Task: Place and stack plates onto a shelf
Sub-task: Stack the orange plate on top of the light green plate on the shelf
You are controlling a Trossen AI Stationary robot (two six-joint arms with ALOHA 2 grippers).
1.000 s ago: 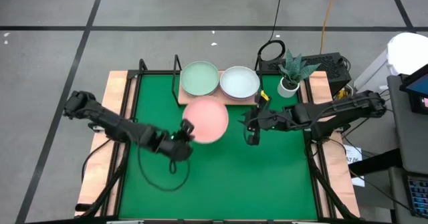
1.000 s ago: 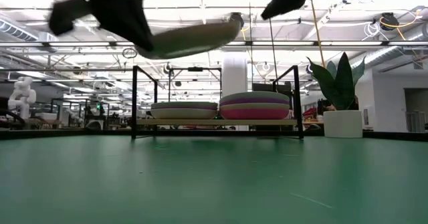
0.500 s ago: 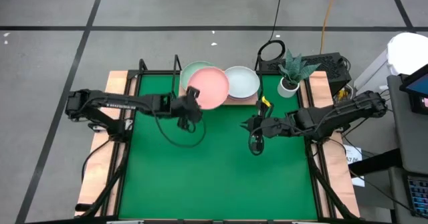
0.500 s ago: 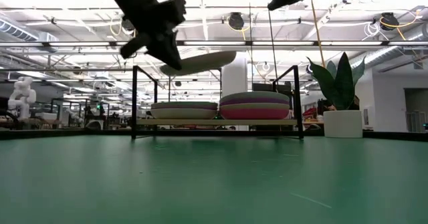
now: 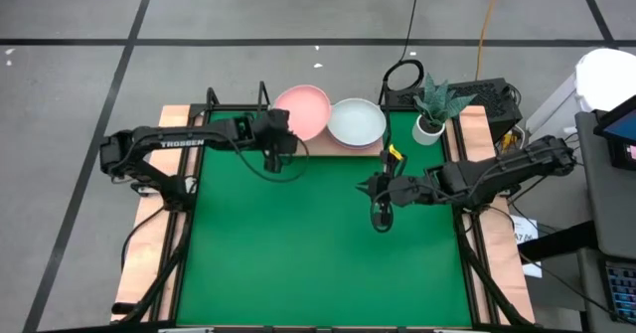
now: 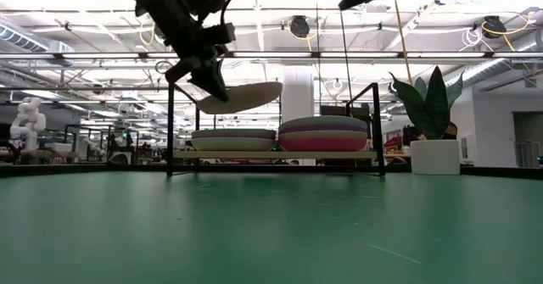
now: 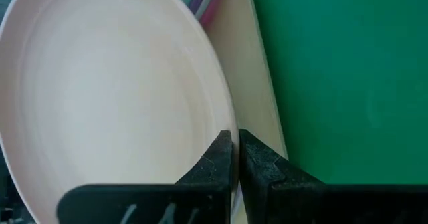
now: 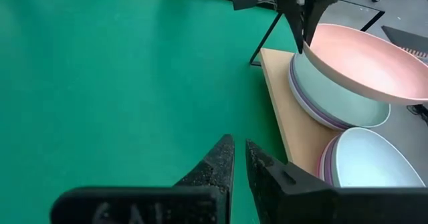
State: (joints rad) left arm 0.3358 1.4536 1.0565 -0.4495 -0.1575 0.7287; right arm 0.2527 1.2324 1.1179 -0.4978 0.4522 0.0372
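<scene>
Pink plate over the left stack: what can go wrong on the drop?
1. The salmon pink plate hangs tilted above the left stack, pinched at its rim by the left gripper; released here, it could land off-centre or slide.
2. The shelf's black frame post stands near the left gripper and could be clipped.

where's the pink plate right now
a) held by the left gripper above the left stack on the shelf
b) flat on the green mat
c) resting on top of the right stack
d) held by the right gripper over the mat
a: the left gripper pinches the salmon pink plate by its rim, hanging clear above the left stack on the shelf; the right gripper is over the mat, holding nothing.
</scene>
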